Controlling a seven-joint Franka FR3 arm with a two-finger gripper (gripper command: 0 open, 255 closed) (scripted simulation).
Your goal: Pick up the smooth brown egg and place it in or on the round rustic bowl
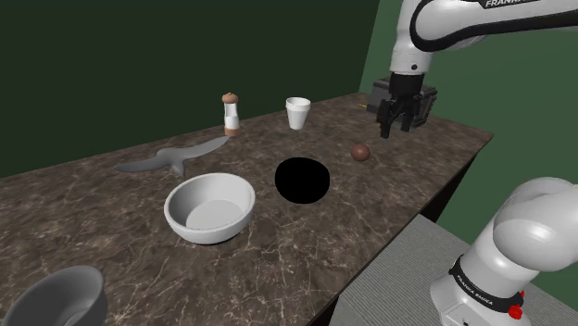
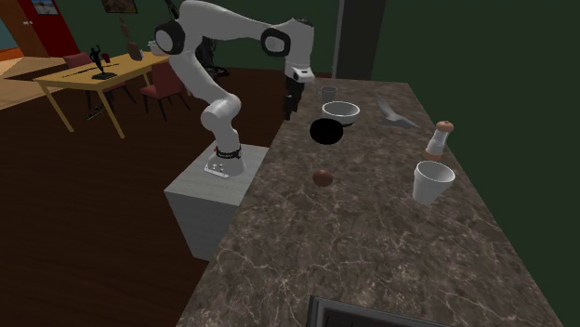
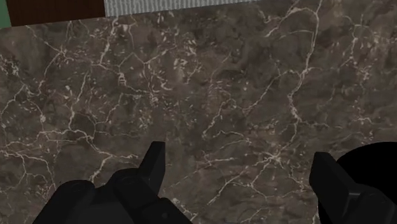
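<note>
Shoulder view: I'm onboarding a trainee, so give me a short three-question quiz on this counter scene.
1. True or false: the claw is shut on the egg.
2. What stands nearest the white cup? A) brown-capped shaker B) green bottle C) spoon
3. Which lies closer to the egg: the black disc or the white bowl?
Key: 1 false, the claw is open and apart from the egg; 2 A; 3 the black disc.
</note>
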